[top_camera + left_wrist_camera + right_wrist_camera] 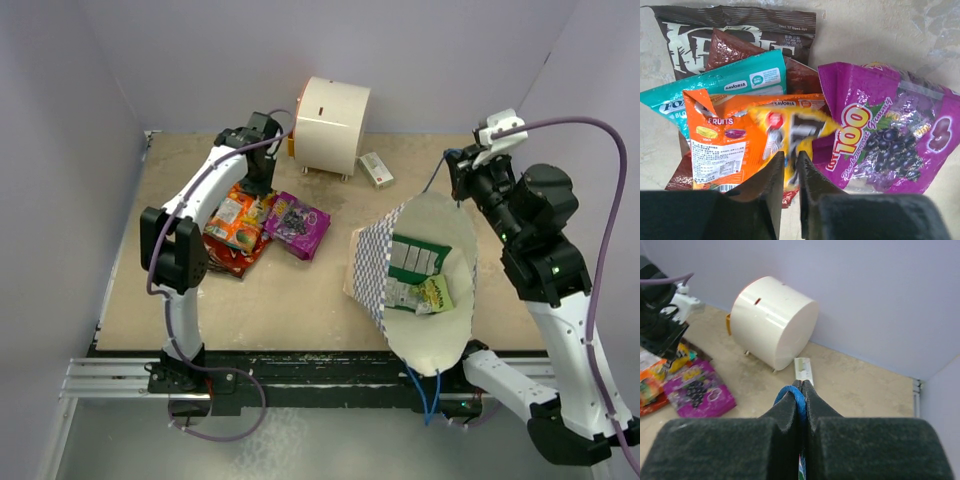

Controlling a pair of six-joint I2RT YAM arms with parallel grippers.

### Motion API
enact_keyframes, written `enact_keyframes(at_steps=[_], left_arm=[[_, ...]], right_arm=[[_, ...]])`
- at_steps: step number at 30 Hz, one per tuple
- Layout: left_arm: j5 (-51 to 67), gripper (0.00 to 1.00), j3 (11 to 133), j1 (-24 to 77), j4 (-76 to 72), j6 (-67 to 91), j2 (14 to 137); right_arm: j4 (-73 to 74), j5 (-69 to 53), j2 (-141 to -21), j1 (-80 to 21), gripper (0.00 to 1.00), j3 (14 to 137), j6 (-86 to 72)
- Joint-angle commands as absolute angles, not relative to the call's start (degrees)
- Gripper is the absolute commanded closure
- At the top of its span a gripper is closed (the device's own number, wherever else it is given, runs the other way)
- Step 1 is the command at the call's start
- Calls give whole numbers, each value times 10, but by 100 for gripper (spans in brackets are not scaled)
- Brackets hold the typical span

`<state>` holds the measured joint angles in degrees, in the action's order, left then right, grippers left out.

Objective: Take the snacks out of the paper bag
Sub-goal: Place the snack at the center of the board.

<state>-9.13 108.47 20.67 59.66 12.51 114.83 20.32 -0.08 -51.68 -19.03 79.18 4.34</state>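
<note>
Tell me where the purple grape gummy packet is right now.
In the top view, the purple grape gummy packet lies left of centre, right beside the orange packet on its left, with the paper bag to its right.

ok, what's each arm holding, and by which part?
Right fingers pinch the bag by its blue handle. Left fingers sit at the edge of the yellow packet; gripped or not, cannot tell.

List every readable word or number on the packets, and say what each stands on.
"SAVORIA": teal packet.
"FRUITS", "SAVORIA": orange packet.
"100": purple packet.
Dark brown bag: large white letters, cut off, unreadable.
Orange packet's fine print and the yellow packet: too small or blurred.
</note>
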Motion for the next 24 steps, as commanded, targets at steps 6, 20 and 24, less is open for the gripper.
enact_keyframes(at_steps=[6, 20, 24], left_arm=[[-82, 52, 1107, 198, 590, 137, 1153], [133, 29, 1027, 200, 490, 212, 959], [189, 30, 930, 222, 393, 239, 855]], right_arm=[[87, 7, -575, -191, 100, 881, 123], [147, -308, -480, -191, 100, 720, 18], [165, -279, -479, -191, 100, 707, -26]])
